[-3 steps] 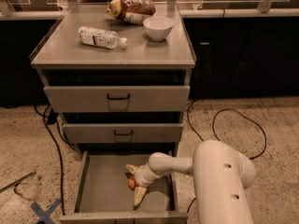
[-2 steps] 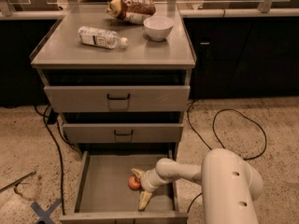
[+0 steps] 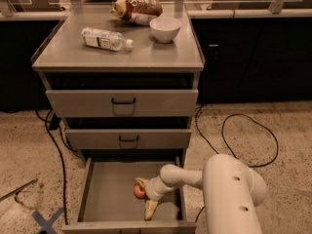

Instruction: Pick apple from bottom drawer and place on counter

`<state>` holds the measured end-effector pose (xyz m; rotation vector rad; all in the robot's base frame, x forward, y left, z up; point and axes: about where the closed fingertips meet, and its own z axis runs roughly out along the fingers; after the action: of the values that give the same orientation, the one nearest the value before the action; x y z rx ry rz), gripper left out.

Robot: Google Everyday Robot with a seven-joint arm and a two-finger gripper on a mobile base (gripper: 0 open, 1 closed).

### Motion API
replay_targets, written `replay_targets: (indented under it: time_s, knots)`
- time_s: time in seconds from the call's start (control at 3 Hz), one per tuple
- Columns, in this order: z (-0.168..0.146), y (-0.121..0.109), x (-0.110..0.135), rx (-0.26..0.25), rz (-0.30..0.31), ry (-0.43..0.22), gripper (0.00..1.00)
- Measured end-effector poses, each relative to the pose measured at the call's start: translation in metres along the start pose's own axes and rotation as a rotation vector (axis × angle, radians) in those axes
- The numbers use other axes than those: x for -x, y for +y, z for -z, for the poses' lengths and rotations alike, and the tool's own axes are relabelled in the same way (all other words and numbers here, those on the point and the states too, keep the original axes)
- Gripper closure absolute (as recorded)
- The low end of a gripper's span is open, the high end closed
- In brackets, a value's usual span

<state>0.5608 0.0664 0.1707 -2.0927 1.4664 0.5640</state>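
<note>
Speckled beige terrazzo floor; black cable across it; dark cabinets behind; blue tape cross.

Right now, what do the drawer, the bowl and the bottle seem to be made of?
The drawer: matte grey with thin flat walls, probably painted metal. The bowl: smooth white, ceramic or plastic. The bottle: see-through with a label, likely plastic. The end effector sits open in the drawer, around the apple.
</note>
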Motion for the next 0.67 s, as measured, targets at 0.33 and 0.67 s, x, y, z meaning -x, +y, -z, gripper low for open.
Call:
replay_targets:
  time_s: [0.33,0.67]
  knots:
    - [-0.0056,-0.0026,0.0002,0.018,0.019,0.006,0.0]
    - [-0.0089,-0.0037,-0.0047,-0.015,0.024,-0.024,0.0]
